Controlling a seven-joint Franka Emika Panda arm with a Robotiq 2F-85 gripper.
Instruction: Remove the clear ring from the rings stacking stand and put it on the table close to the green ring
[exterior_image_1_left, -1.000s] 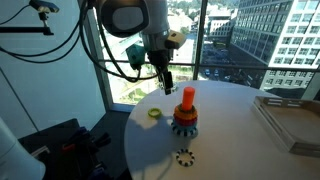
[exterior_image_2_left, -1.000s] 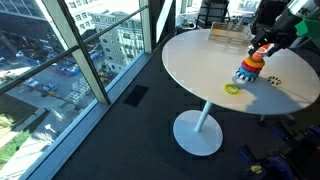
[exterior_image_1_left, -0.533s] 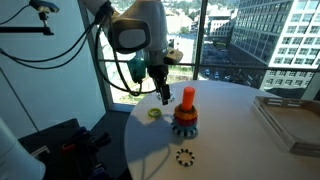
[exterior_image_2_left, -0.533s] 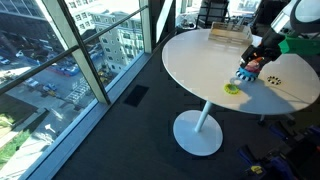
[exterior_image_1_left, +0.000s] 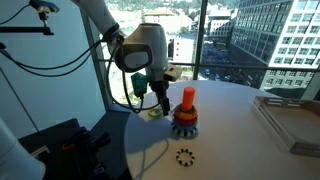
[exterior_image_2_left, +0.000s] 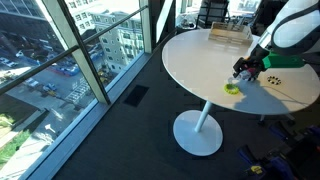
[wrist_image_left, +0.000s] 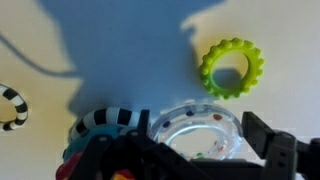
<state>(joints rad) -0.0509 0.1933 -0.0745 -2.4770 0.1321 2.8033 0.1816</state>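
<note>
Step in hand: the put-down. Carrying the small clear plastic ring with coloured beads inside (wrist_image_left: 195, 128), off the peg and low over the large round white table (wrist_image_left: 120, 40).
Tool: tool (wrist_image_left: 195, 146) with dark fingers on either side of the clear plastic ring in the wrist view. Closed on it, by the look of things, though the contact itself is lost at the bottom edge of that view.
Ring position: just beside the small yellow-green toothed plastic ring (wrist_image_left: 232, 68), with a thin strip of bare white between the two. Hanging above the table, not resting on it.
Exterior check: tool (exterior_image_1_left: 161, 100) down low between the yellow-green ring (exterior_image_1_left: 153, 113) and the orange-red peg stand on its round dark base (exterior_image_1_left: 185, 113), close to both.
Elsewhere: black-and-white striped ring (exterior_image_1_left: 184, 156) lying nearer the table edge, well apart and no part of this.
Progress: removal looks done. Only the release is left, judging by the spot reached.
Next move: probably a short, straight drop to the table, then fingers opened just enough to let go, then a clean vertical lift. No sideways drag, to avoid nudging the yellow-green ring or clipping the stand.
</note>
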